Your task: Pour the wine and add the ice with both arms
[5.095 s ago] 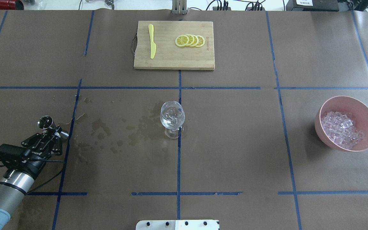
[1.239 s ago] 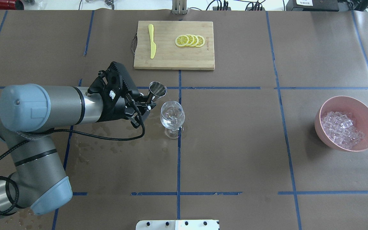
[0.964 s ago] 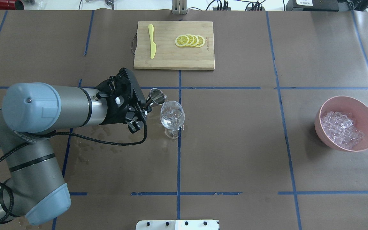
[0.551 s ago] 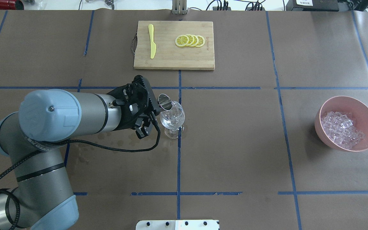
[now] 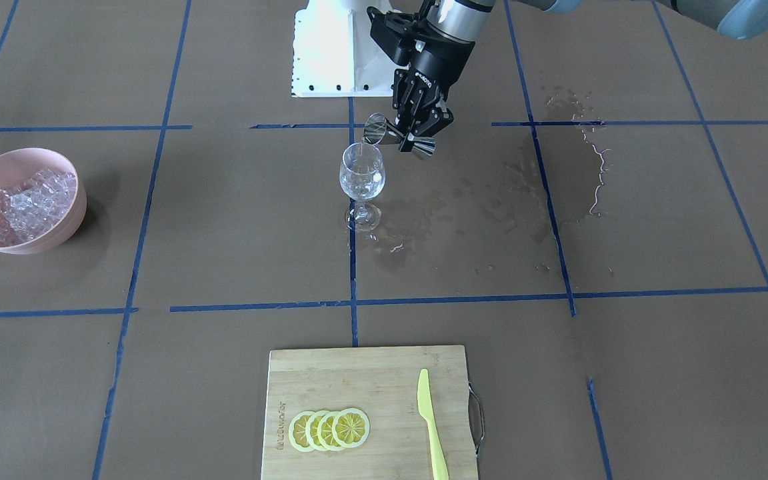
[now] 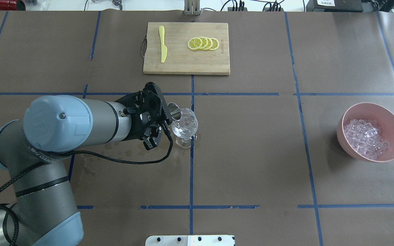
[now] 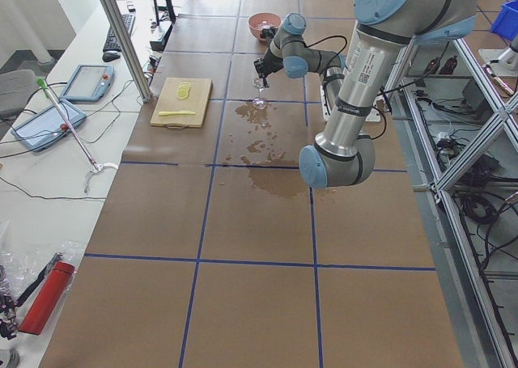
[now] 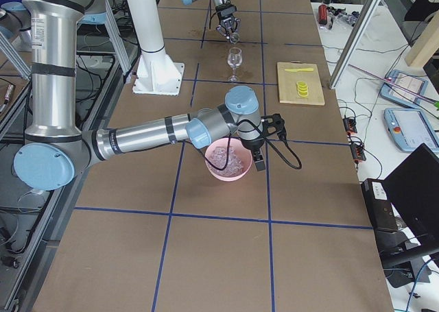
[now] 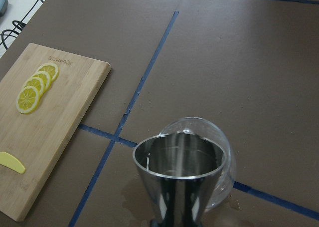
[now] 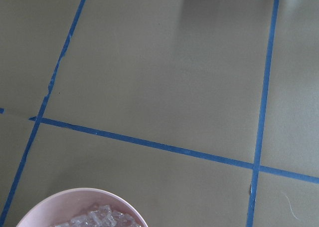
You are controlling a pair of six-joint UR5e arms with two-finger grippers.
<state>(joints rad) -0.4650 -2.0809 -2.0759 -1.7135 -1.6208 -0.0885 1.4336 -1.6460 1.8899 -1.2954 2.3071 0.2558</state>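
Left claw (image 5: 414,131) is clamped on the waist of a small metal measuring cup (image 5: 384,133). The cup is tipped well over, its mouth just above the rim of the stemmed glass (image 5: 361,175) at mid-table. Whether cup and rim touch I cannot tell.

By my reading the pour is in hand and close to its end. From the wrist camera the cup's inside looks almost bare, with only a pale bead on its wall. Wine itself is barely to be made out; a faint pale thread (image 5: 360,152) at the glass's lip may be it. The glass glints inside, though I cannot tell how much of that is liquid.

Next, the cup needs to be brought level and lifted back from the rim without nudging the glass. The glass stands on a narrow foot on wet paper and would likely tip easily. After that the ice is to be fetched.

Ice (image 6: 366,138) lies heaped in the pink bowl (image 6: 393,121), well apart from the glass, toward the robot's right. Right claw (image 8: 258,162) shows only in the side view, hanging at the bowl's edge, and it is wide apart. Its wrist camera catches just the bowl's rim and a few cubes at the bottom of the picture.
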